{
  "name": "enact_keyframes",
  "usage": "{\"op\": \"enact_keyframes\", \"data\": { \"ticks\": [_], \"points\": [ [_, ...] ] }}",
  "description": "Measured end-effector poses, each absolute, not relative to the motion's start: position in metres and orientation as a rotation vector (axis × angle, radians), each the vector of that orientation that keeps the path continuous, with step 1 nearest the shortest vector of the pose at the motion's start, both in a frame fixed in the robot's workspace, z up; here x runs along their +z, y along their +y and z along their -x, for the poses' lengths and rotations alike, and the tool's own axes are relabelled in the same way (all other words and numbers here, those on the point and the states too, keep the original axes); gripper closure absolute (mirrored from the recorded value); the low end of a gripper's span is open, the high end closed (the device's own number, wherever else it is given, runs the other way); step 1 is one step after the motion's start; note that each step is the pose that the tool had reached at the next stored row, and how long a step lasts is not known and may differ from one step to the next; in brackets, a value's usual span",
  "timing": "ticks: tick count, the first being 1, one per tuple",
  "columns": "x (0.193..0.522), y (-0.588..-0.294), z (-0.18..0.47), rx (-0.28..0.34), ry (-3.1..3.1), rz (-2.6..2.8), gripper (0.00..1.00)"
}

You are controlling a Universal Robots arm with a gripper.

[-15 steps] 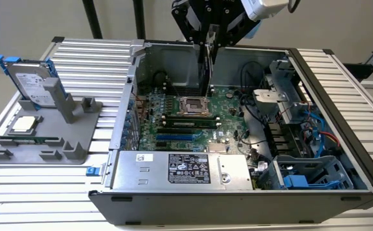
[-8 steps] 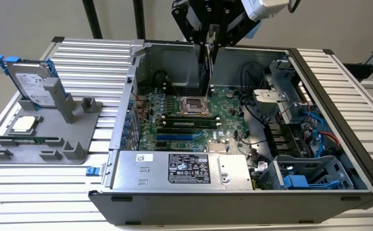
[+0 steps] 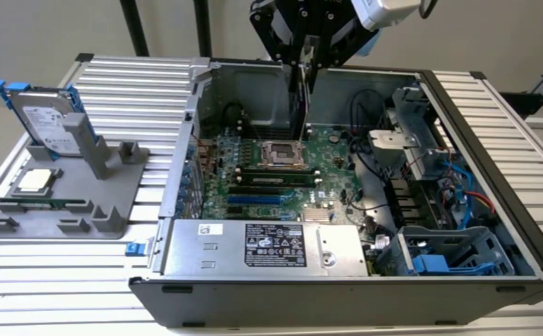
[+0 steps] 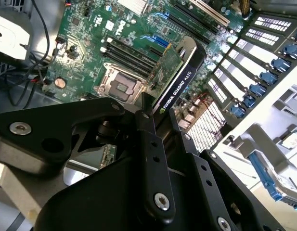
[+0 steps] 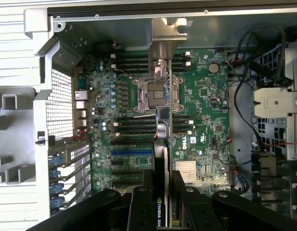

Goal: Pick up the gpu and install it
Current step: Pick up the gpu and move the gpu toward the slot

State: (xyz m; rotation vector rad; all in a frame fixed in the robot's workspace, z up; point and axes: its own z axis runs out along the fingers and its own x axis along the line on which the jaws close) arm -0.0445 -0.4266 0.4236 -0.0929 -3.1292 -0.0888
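Observation:
My gripper (image 3: 306, 61) hangs over the open computer case (image 3: 495, 126), shut on the gpu (image 3: 300, 98). The card hangs on edge above the motherboard (image 3: 332, 150), near the back wall of the case and clear of the board. In the first wrist view the gpu (image 5: 163, 139) appears edge-on between my black fingers (image 5: 138, 204), its silver end bracket (image 5: 165, 33) at the far end. In the second wrist view the gpu (image 4: 179, 72) shows its green board face and black cooler edge over the CPU socket (image 4: 117, 86). A blue expansion slot (image 5: 131, 150) lies beside the card's line.
At the exterior view's left, a grey holder (image 3: 112, 164) carries a hard drive with blue rails (image 3: 47, 119) and a square CPU chip (image 3: 33, 180). Inside the case are a silver power supply (image 3: 262, 245), a blue drive cage (image 3: 449, 255) and loose cables (image 3: 369, 175).

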Motion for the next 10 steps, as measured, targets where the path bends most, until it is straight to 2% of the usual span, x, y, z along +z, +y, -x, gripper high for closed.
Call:
{"op": "enact_keyframes", "data": {
  "ticks": [10],
  "points": [
    [0.4236,-0.4267,0.0445,-0.088,-3.129,0.033,1.00]
  ]
}}
